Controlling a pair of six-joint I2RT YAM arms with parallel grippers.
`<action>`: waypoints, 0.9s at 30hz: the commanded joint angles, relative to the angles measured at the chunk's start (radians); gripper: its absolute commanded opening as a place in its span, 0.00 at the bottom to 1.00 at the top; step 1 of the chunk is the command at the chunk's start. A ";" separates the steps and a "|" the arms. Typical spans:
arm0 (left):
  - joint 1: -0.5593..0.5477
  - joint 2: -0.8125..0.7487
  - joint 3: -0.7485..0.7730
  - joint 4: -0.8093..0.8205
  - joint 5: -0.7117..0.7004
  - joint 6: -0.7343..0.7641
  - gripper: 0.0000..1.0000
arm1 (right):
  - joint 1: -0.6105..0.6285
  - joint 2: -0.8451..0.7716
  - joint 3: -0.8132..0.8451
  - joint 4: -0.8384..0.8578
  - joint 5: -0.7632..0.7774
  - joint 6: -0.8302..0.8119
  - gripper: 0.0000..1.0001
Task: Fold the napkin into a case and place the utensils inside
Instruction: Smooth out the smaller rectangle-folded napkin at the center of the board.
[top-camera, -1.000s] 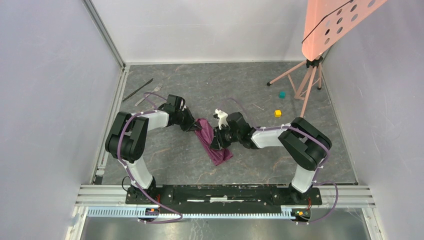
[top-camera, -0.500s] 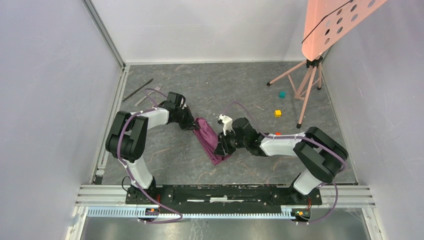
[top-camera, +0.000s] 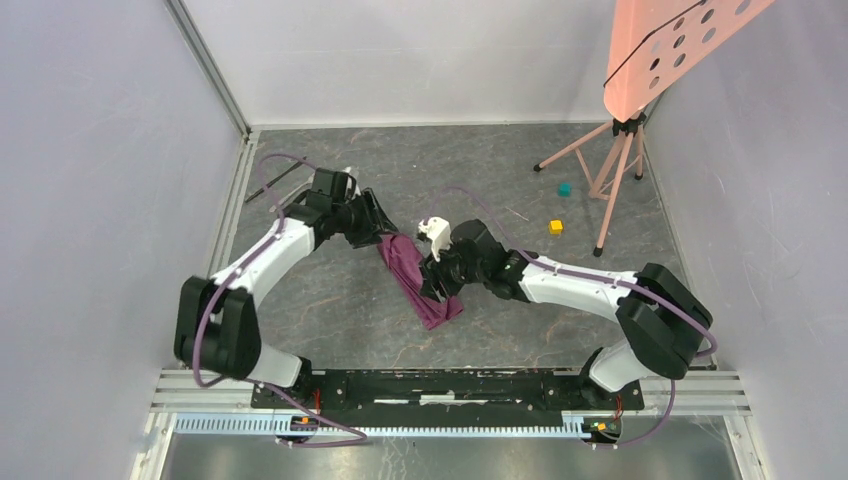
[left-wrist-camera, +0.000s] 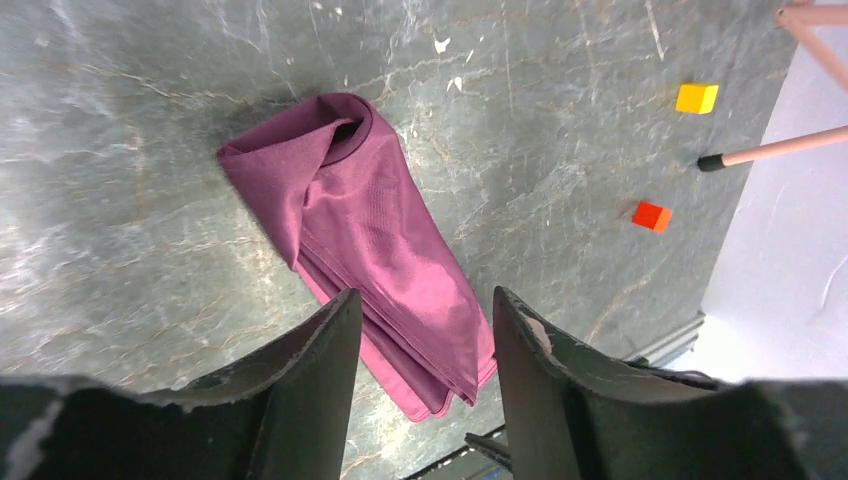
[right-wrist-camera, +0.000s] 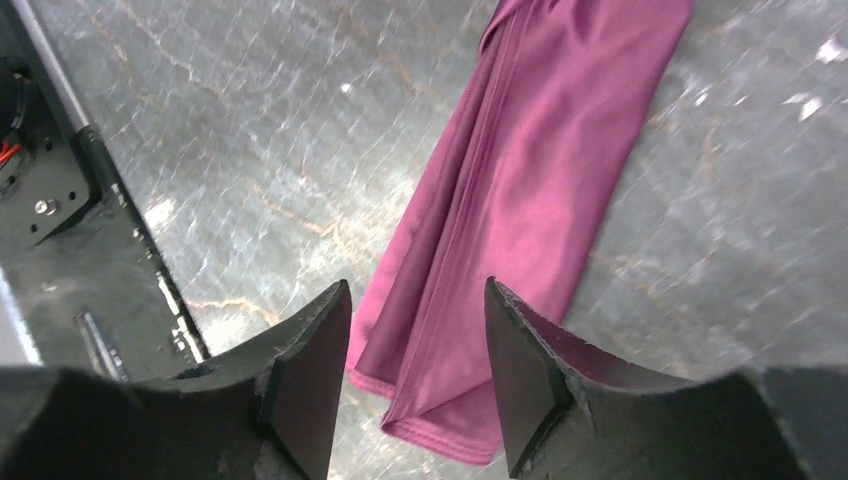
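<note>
The plum-purple fabric napkin (top-camera: 420, 285) is lying on the grey marbled table (top-camera: 500, 170), folded into a narrow, flat, layered strip and running diagonally between the two arms. In the left wrist view its far end (left-wrist-camera: 335, 130) is curling up into a small rolled lip, while the near end is showing stacked hemmed edges.

The left gripper (left-wrist-camera: 425, 300) is hovering over the strip's far end with its black fingers (left-wrist-camera: 320, 350) standing moderately apart. It is gripping nothing, and the cloth is showing through the gap below.

The right gripper (right-wrist-camera: 415, 290) is hanging above the near end, jaws likewise parted and holding nothing. The layered corner of the purple cloth (right-wrist-camera: 530, 200) is lying flat beneath them, close to the black base rail (right-wrist-camera: 60, 200).

Over to the right, a small yellow cube (top-camera: 555, 227) and a small teal cube (top-camera: 564, 188) are sitting well apart from the cloth, near the pink tripod (top-camera: 610, 165). The left wrist camera is also catching a small orange-red cube (left-wrist-camera: 651, 216).
</note>
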 joint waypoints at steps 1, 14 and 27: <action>0.014 -0.119 0.004 -0.120 -0.108 0.070 0.59 | 0.006 0.020 0.066 -0.039 0.081 -0.106 0.61; 0.044 -0.053 -0.037 -0.078 -0.178 0.038 0.51 | 0.022 0.220 0.274 0.003 0.283 0.102 0.40; 0.044 0.176 0.051 0.006 -0.234 0.017 0.28 | -0.106 0.464 0.383 0.274 0.050 0.286 0.25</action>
